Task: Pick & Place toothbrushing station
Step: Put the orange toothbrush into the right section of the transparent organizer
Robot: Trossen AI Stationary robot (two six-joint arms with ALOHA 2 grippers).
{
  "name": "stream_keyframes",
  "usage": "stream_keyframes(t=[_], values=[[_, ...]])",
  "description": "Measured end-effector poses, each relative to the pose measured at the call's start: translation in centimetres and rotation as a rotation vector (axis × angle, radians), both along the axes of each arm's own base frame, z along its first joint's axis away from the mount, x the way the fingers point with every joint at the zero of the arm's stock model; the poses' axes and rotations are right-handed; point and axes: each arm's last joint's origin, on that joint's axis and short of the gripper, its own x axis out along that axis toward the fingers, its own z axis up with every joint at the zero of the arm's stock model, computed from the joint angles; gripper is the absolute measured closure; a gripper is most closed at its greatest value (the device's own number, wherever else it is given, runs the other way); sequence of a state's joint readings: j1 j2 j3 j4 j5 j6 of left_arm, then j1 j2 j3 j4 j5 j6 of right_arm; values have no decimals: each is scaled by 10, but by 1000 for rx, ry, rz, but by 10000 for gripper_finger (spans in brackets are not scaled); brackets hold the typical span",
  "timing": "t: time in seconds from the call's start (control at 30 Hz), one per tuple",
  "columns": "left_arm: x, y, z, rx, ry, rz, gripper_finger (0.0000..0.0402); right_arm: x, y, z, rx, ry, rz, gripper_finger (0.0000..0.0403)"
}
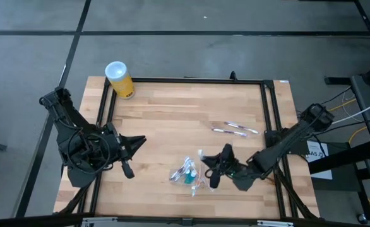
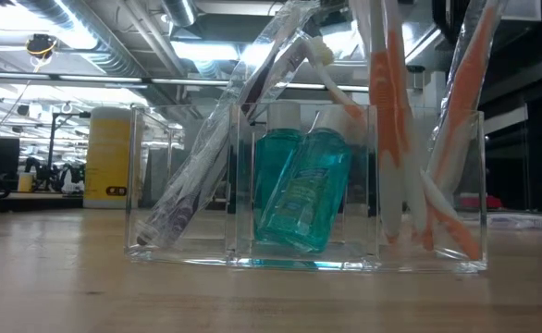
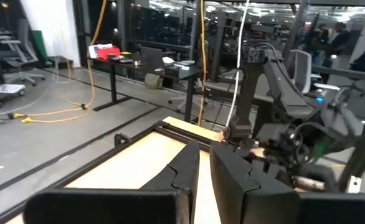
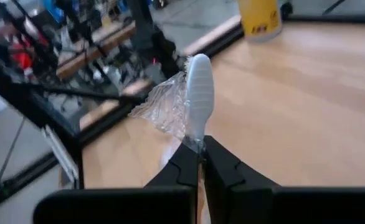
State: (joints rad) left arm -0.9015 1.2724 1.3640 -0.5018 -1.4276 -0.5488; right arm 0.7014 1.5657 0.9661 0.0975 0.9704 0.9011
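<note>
The wooden table has a black frame around it and sits on a grey floor with dark seams. Near its front edge stands the clear plastic holder, split into compartments: 2 teal bottles lean in the middle one, wrapped toothbrushes with orange handles stand to one side, and 1 wrapped brush tilts on the other. 2 more wrapped toothbrushes lie flat on the bare wood, well apart from the holder. The yellow canister with its white lid stands at the far left corner.

The right gripper is just beside the holder, its fingers pinched on a white toothbrush in crinkled wrap, head up. The left gripper waits at the table's left side, nearly closed on nothing.

Beyond are desks, chairs, cables and ceiling ducts.
</note>
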Motion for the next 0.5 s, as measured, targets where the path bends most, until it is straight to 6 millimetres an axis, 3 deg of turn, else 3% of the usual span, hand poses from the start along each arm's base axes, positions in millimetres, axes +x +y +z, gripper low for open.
stream_keyframes(t=[0.23, 0.37, 0.5], values=[[1, -1, 0, -28, -1, -31, 368, -1, 4, -51, 59, 70, 31, 397], [1, -1, 0, -40, -4, -38, 368, -6, 2, -60, 83, 75, 62, 396], [1, -1, 0, -43, -4, -40, 368, -6, 3, -57, 120, 96, 125, 350]])
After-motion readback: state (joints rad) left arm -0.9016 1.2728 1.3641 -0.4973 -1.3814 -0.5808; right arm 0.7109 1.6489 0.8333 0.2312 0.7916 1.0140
